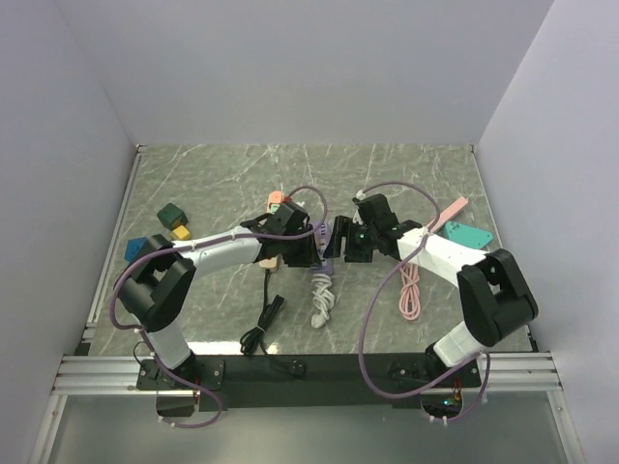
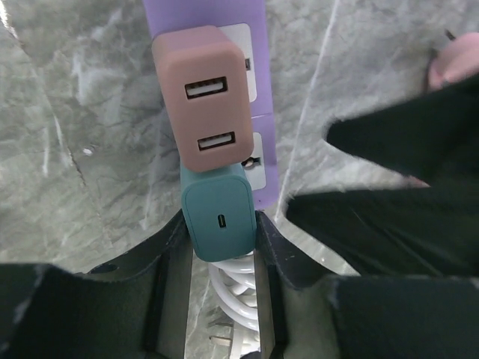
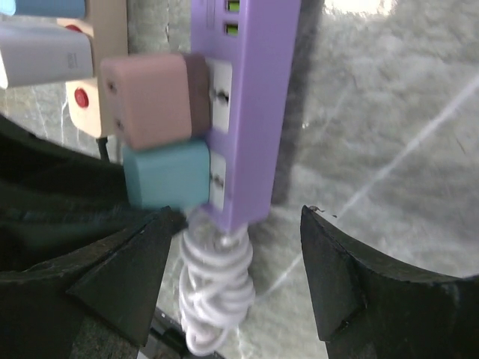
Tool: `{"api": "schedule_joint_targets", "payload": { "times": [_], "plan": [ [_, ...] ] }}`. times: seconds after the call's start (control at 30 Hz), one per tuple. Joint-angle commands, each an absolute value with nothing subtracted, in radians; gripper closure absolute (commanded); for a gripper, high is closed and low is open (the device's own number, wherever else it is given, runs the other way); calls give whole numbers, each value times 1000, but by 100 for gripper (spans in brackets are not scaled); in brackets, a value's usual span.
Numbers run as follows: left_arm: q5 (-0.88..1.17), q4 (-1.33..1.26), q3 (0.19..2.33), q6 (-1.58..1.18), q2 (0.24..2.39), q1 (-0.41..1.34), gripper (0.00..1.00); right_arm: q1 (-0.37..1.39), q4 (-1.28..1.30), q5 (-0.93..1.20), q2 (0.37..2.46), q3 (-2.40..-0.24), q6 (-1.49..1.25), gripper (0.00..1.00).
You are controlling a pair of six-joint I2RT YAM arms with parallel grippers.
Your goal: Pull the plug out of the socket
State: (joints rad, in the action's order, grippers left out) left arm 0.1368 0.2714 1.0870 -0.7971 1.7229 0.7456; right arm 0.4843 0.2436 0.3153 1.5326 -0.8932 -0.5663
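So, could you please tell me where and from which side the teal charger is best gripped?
Grip the teal charger across its two flat long sides, coming straight at its outer face, opposite the purple power strip. The pink charger crowds one end and the white cable the other. The left gripper is shut on it this way.

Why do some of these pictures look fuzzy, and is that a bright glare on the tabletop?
Top view: even light, a pale sheen along the near edge of the table. Left wrist view: the teal plug is crisp, the black arm part at right blurred. Right wrist view: soft throughout, the purple power strip smeared, glare at top right.
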Motion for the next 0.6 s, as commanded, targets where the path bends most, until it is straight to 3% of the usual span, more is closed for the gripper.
{"api": "schedule_joint_targets", "payload": {
  "times": [0.0, 0.33, 0.57],
  "plan": [
    [244, 198, 1014, -779, 1694, 735, 100, 479, 123, 350, 1569, -893, -552, 25],
    [411, 23, 907, -818, 1615, 654, 100, 476, 31, 365, 1704, -873, -571, 30],
    [505, -99, 858, -847, 1586, 646, 100, 477, -72, 460, 1752, -850, -627, 60]
  ]
}}
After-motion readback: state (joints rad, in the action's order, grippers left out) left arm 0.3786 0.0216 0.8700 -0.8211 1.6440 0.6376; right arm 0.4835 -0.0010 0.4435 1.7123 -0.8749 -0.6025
